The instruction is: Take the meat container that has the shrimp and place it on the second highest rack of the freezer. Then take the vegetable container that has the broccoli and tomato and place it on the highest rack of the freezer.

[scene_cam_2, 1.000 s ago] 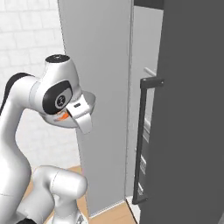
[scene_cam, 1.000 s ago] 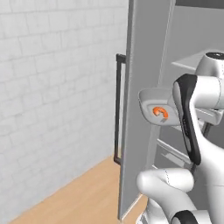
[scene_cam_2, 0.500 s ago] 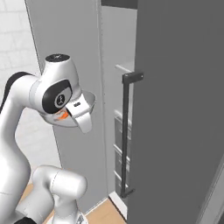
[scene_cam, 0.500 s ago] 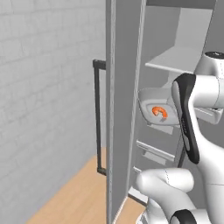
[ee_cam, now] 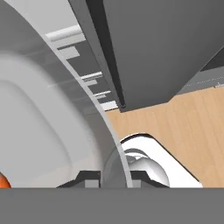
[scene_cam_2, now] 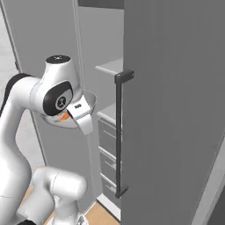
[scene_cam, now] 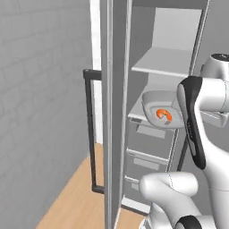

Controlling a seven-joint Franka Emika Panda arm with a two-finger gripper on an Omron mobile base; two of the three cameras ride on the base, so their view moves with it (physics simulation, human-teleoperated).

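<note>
Here the arm holds the meat container in the air in front of the open freezer. In the hand view the end effector is clamped on the rim of the container: one dark fingertip sits inside the rim and the other outside it, with the wall of the tray between them. A curled orange shrimp lies in the tray; in the hand view a sliver of orange shows at the lower left edge.

In the left base view the tray is seen from its open side, tilted toward the camera, and lies just in front of the second highest rack; whether it touches that board cannot be told. The highest rack stands above it, bare on its visible part. Below the tray come the grey drawer fronts, one above another.

The freezer door is swung open and is seen nearly edge-on at the left of the compartment, its black bar handle on the side toward the tiled wall. In the right base view a second dark grey door with its own black handle fills the right side, and the tray shows as a pale rim behind the wrist, left of that handle. The wooden floor runs under the door.
</note>
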